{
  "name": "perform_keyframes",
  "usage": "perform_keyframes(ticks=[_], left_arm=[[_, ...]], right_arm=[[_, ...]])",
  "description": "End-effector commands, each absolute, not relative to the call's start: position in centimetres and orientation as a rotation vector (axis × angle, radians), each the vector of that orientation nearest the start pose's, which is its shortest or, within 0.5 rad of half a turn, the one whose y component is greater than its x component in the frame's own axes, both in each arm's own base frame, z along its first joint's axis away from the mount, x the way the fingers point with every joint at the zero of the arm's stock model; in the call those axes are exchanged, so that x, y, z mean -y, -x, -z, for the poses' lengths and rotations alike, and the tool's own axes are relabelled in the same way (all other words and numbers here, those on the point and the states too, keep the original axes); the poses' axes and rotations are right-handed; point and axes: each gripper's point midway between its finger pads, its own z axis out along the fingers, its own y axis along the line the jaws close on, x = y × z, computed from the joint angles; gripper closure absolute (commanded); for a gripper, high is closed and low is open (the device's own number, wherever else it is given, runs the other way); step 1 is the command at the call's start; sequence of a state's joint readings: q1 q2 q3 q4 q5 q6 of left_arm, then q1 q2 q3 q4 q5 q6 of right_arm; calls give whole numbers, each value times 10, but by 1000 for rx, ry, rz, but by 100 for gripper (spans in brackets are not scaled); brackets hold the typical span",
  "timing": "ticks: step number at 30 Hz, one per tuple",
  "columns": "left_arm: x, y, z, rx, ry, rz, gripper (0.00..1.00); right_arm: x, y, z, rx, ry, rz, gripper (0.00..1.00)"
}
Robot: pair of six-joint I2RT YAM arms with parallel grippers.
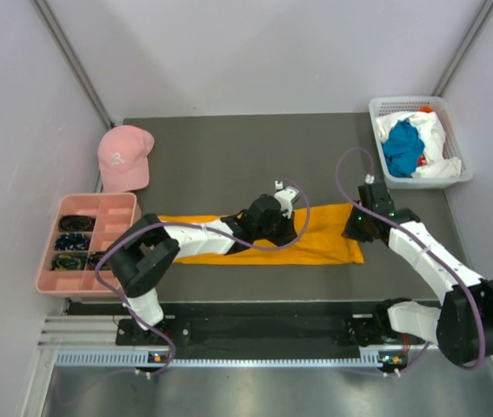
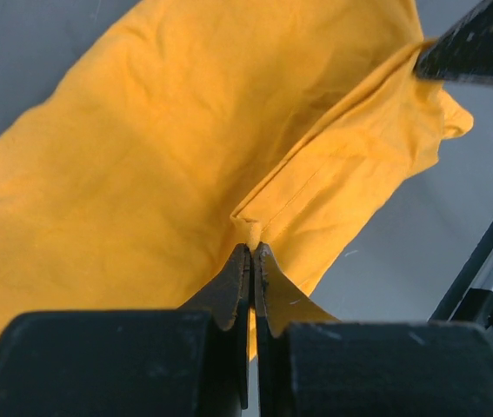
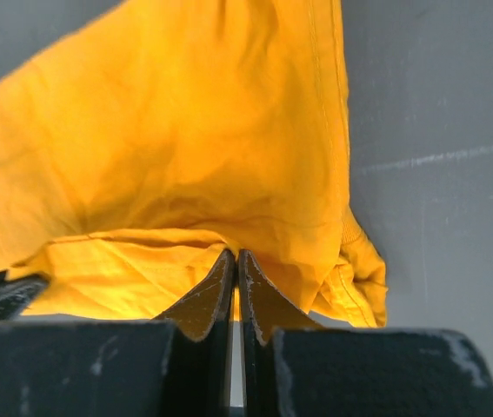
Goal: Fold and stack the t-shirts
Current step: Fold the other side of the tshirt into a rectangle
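The bright orange-yellow t-shirt point(image 1: 324, 241) lies as a long folded strip across the near middle of the table. My left gripper point(image 1: 286, 208) is over the strip's middle. In the left wrist view it point(image 2: 252, 248) is shut, pinching a hemmed fold of the orange cloth point(image 2: 142, 156). At the strip's right end, my right gripper point(image 1: 360, 226) is also shut. The right wrist view shows its tips point(image 3: 235, 254) pinching a bunched edge of the orange cloth point(image 3: 185, 148). A teal-blue t-shirt point(image 1: 401, 149) and a white t-shirt point(image 1: 436, 137) lie crumpled in the basket.
The white basket point(image 1: 403, 103) stands at the back right corner. At the back left a pink cap point(image 1: 124, 156) rests on the table. A pink compartment tray point(image 1: 98, 207) with small dark items stands at the left edge. Grey walls close in both sides.
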State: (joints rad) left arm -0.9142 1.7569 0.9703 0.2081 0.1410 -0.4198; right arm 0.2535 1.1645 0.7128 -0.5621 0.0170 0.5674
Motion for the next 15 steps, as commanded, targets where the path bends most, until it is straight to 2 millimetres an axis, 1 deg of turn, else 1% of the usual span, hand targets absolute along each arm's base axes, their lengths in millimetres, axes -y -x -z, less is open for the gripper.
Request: perform_keyframes(ticks=[1, 11, 15], left_arm=[[400, -251, -77, -2184, -626, 930, 100], [402, -244, -59, -2220, -624, 932, 100], [401, -245, -53, -2232, -618, 912, 100]], right_arm=[[-86, -279, -101, -2470, -365, -261, 100], [-83, -294, -97, -2474, -357, -211, 100], [-81, -298, -94, -2479, -354, -183, 100]])
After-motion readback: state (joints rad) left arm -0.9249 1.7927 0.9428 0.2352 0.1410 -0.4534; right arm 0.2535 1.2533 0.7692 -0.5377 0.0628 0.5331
